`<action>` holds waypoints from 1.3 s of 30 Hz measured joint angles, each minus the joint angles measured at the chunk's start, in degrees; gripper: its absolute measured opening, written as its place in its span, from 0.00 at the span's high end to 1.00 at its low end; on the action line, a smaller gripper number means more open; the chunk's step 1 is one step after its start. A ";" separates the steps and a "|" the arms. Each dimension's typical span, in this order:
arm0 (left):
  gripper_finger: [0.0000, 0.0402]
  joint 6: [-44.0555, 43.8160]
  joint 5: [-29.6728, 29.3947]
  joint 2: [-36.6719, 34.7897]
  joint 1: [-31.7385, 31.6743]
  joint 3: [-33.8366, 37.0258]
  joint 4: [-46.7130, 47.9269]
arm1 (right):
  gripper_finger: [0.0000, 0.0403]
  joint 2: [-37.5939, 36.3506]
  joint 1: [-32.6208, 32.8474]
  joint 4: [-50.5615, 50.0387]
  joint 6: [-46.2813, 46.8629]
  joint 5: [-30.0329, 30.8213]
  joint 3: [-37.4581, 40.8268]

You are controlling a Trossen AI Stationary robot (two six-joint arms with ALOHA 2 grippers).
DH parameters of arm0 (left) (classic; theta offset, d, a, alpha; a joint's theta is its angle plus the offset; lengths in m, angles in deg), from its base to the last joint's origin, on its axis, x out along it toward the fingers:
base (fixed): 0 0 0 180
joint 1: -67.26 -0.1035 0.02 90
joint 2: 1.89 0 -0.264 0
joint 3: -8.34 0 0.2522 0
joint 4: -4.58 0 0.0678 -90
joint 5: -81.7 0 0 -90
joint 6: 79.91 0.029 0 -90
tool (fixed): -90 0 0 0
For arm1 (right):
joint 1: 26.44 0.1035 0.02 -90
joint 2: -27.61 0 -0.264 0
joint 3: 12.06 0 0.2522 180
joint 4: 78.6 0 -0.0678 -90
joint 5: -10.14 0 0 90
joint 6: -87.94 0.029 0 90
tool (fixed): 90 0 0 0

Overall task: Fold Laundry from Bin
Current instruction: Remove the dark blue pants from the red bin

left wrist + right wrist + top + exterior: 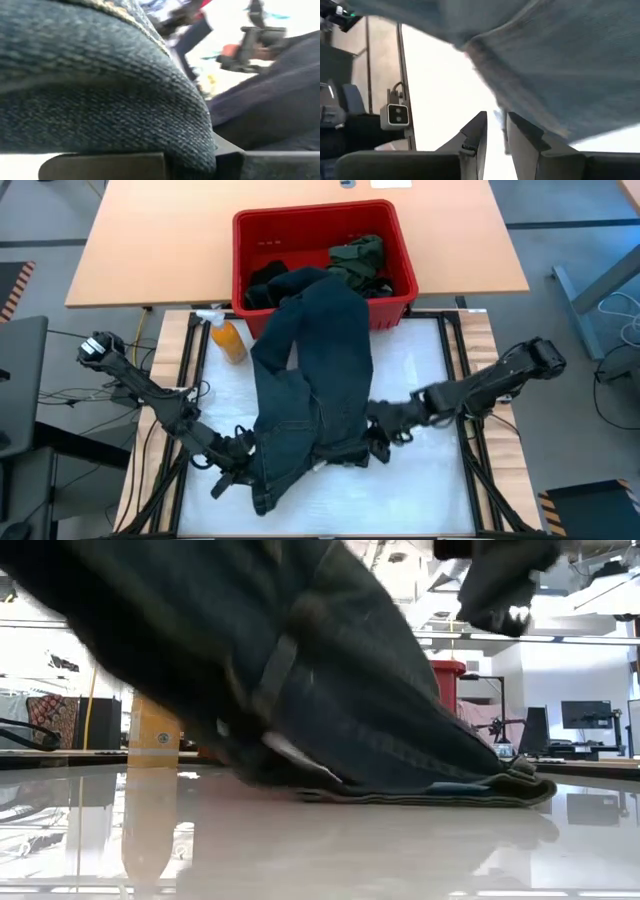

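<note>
Right now your dark denim trousers (pixel 310 370) trail from the bright red ribbed plastic bin (pixel 322 225) down onto the white table (pixel 420 370), waistband farthest from it. Your left gripper (pixel 243 455) is clamped on that waistband; your right gripper (pixel 496 131), opposite, shows fingers slightly parted, cloth just beyond them.

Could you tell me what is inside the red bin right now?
In the red bin, a dark olive-green piece and some black cloth show. The jeans' legs drape over its front rim; anything beneath them is hidden.
</note>
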 joint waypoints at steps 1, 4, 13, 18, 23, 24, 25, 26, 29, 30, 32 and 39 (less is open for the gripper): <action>0.99 -0.49 -0.81 0.02 0.02 0.00 1.22 | 0.75 0.63 0.97 3.39 0.94 0.91 1.99; 0.99 -1.34 -1.85 0.02 -0.19 0.00 3.62 | 0.75 3.51 2.41 14.22 2.50 3.43 7.57; 0.99 -8.23 1.36 0.13 -2.21 0.00 17.21 | 0.76 16.63 4.53 18.93 14.15 9.88 12.71; 0.99 -14.22 4.42 0.81 -1.61 0.34 20.90 | 0.82 22.68 10.68 29.98 18.36 -1.41 10.41; 0.99 -18.43 7.66 3.63 0.52 0.38 18.21 | 0.87 23.11 14.54 29.28 27.73 -7.16 9.19; 0.99 -18.89 8.48 4.57 0.92 0.40 17.71 | 0.88 22.57 14.72 28.27 28.38 -8.45 9.21; 0.99 -19.17 9.37 5.52 1.29 0.42 17.06 | 0.88 21.96 14.97 27.29 28.31 -9.08 9.22; 0.99 -19.23 10.31 6.56 1.55 0.42 16.01 | 0.89 21.09 15.12 26.28 27.59 -9.17 9.29; 0.99 -19.27 12.75 9.42 2.18 0.42 13.85 | 0.91 17.57 15.21 23.85 24.03 -8.33 9.32; 0.99 -19.51 13.78 10.30 2.30 0.44 13.20 | 0.92 16.05 15.20 23.62 22.32 -7.68 9.34; 0.99 -20.47 15.65 11.84 2.71 0.44 11.92 | 0.93 12.37 14.78 23.74 18.48 -6.59 9.34; 0.99 -21.38 16.21 14.20 4.60 0.44 10.74 | 0.92 -1.87 9.66 21.55 8.70 6.52 9.32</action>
